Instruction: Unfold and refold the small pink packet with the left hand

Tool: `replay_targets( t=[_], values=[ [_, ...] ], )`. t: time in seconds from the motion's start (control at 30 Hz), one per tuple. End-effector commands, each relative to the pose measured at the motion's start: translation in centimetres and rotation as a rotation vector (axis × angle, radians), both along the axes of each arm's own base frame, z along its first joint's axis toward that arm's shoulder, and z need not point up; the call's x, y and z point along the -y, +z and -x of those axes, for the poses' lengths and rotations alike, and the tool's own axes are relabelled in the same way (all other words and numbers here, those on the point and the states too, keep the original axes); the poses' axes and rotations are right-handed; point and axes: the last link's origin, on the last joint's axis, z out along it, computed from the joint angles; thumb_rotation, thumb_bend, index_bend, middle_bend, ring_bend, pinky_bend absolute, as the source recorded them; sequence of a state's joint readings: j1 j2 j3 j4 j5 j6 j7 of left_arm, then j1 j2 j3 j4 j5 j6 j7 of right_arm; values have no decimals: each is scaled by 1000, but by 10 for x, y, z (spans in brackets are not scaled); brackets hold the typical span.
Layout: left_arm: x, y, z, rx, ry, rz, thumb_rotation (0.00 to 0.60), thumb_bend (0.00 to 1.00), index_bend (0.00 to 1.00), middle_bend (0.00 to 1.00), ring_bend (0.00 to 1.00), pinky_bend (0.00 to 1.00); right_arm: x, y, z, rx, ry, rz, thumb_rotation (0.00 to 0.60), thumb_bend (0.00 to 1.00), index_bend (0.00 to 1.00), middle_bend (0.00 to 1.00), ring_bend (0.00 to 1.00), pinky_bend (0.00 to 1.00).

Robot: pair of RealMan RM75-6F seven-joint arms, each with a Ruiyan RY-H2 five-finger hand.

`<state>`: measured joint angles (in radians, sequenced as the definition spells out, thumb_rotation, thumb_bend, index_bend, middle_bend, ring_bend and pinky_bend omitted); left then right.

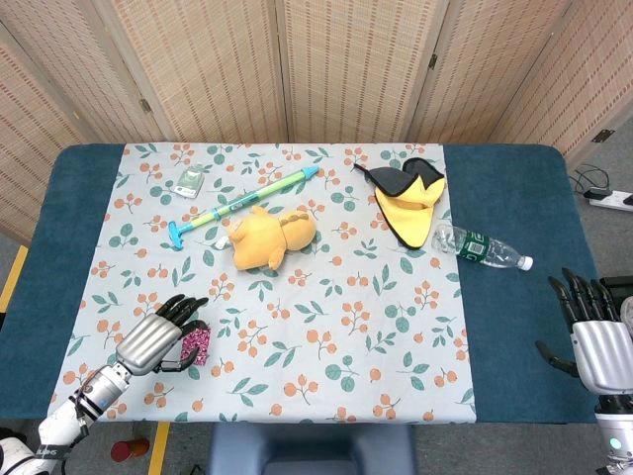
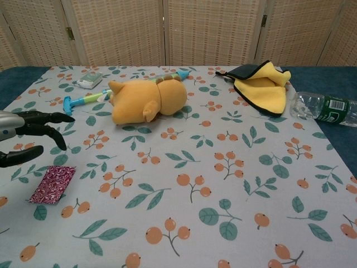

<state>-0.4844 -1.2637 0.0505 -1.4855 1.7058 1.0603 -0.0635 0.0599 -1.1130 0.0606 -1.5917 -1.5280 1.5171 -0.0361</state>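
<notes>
left hand [image 1: 156,339] above the pink packet [image 2: 52,183] — fingers [image 2: 47,129] spread, holding nothing.

Both views are evenly and brightly lit from above, and only soft, short shadows are cast under the plush toy [image 2: 146,99] and the left hand [image 2: 30,137]. No glare is seen on the tablecloth [image 1: 297,336]. Sharp focus is held throughout, with slight softness toward the chest view's near edge.

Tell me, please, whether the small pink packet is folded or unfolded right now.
Folded: the pink packet lies flat as a compact rectangle, left hand above it, not gripping.
</notes>
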Motion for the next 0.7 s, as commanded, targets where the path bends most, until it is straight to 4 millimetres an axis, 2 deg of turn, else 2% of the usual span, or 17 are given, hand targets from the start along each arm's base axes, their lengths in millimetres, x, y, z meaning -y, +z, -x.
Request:
replay_targets(
  t=[0.03, 0.7],
  values=[
    [1, -6, 4, -9, 8, 7, 107, 526, 309, 1, 0, 0, 0, 0, 0, 0, 2, -1, 600, 251, 0, 0, 0, 0],
    [6, -35, 19, -77, -10, 25, 107, 528, 348, 0, 0, 0, -2, -1, 2, 1, -11, 0, 600, 251, 0, 0, 0, 0]
  ],
)
